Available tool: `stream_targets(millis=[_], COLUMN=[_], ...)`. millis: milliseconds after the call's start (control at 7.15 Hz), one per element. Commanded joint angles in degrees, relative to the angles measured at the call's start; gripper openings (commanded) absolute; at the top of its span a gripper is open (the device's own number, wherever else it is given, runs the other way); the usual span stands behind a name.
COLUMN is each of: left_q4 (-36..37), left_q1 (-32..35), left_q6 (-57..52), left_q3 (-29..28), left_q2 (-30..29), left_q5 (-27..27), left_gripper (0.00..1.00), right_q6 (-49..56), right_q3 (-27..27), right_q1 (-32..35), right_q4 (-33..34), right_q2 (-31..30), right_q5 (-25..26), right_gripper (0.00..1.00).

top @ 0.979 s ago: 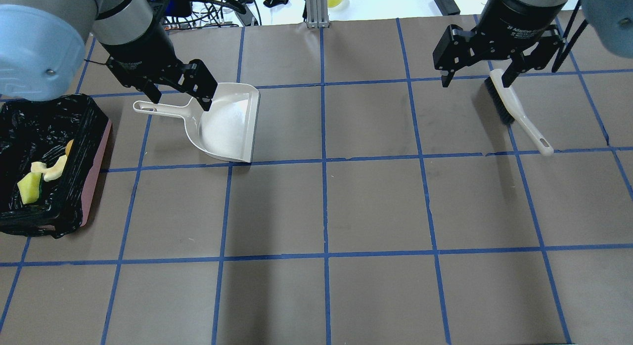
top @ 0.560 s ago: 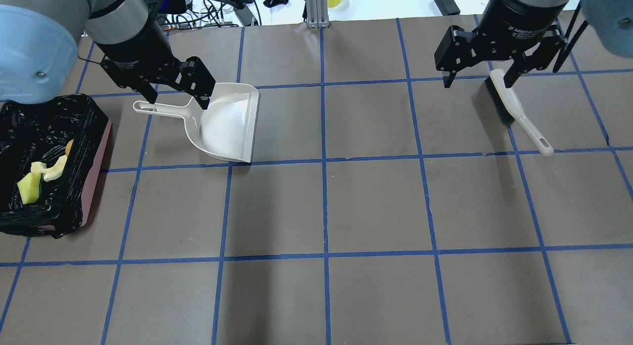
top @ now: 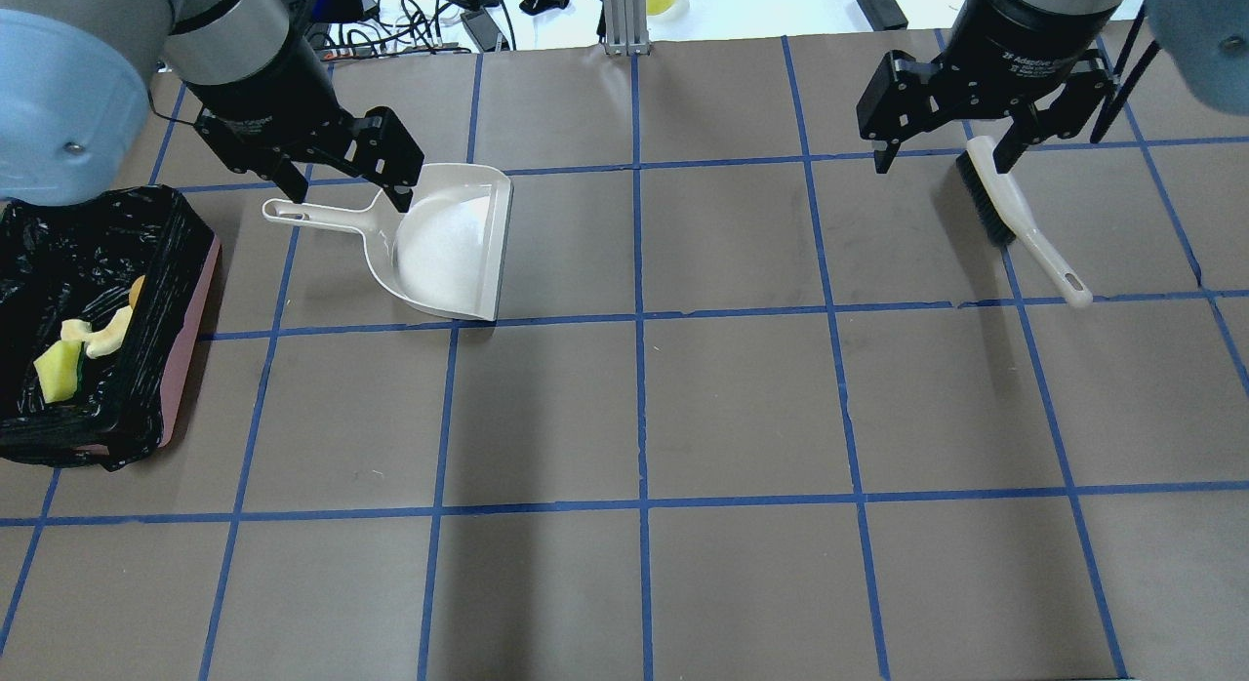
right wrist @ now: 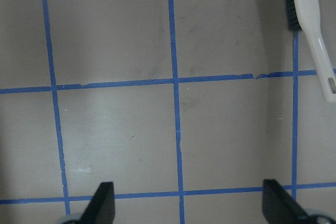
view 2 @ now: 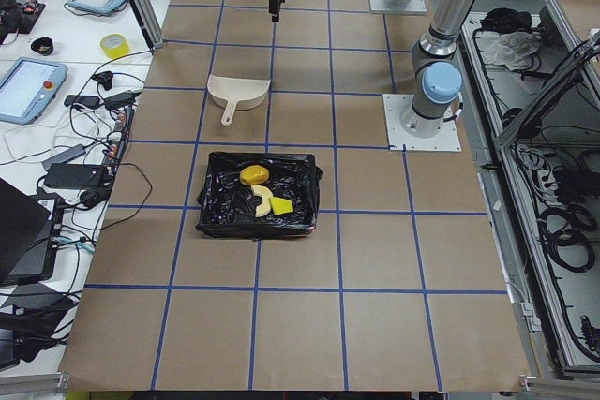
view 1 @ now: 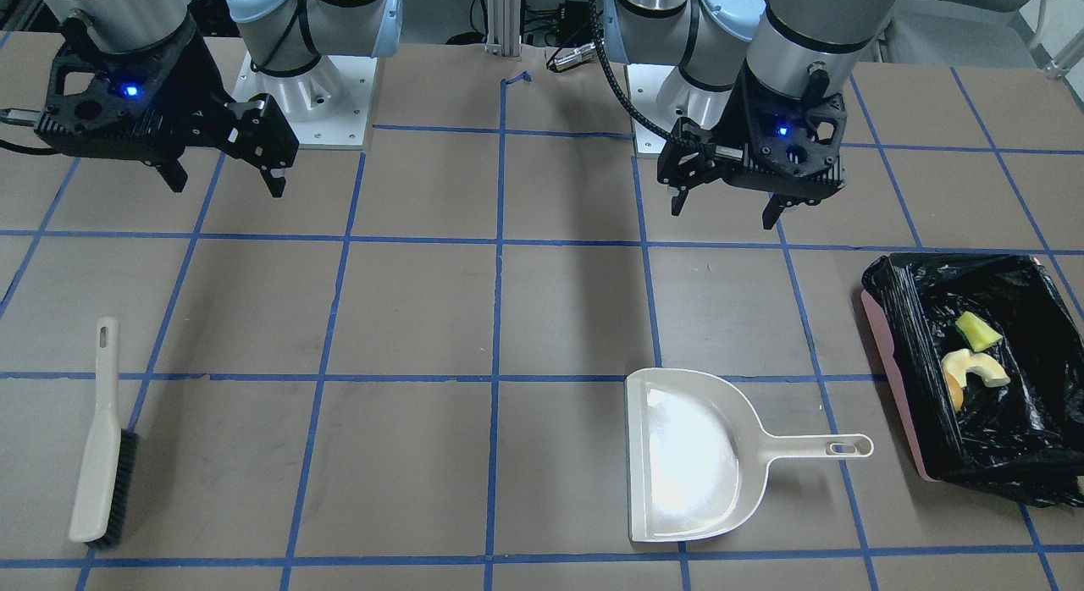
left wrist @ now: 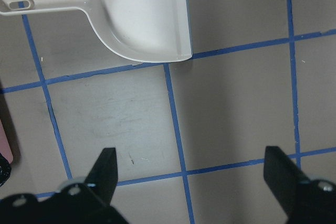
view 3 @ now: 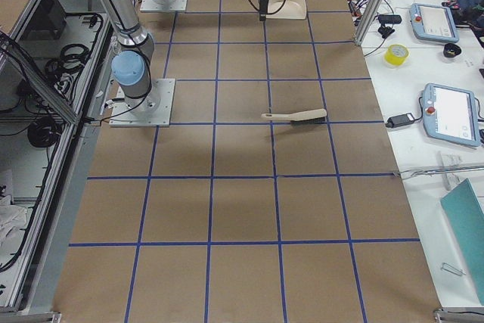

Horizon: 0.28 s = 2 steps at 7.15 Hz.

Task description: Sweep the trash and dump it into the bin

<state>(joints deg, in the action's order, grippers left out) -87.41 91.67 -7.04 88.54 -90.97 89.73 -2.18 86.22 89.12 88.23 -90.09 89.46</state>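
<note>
Table [top: 742,408]: brown, blue-taped grid.
Trash [view 1: 974,367]: inside bin [top: 191,335], nearer left gripper [view 1: 721,217].
Left gripper: spread, empty.
Right gripper [view 1: 227,188]: spread, empty.

Taped table [top: 742,408], dustpan [top: 444,252], brush [top: 1017,213], lined bin [top: 191,322]

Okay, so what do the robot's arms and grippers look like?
The left arm and right arm are silver tubes with pale blue joint caps. The left gripper and right gripper are black, two jaws each, with a blue light. A black cable follows the left arm.
</note>
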Motion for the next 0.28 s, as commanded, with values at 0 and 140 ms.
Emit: stream_targets(millis=[0, 140], left_q4=[-0.1, -0.1], left_q1=[0.0, 0.0], left_q6=[0.1, -0.5], left_q3=[0.1, 0.7], left_q2=[0.4, 1.0], left_q5=[0.4, 0.0], left_gripper=[1.0, 1.0], right_q6=[0.0, 0.0], right_q3=[0.0, 0.0], right_q1=[0.0, 0.0], right_q4=[-0.1, 0.1], right_q2=[0.0, 0.0], right_q5=[0.1, -0.1], right_gripper=[1.0, 1.0])
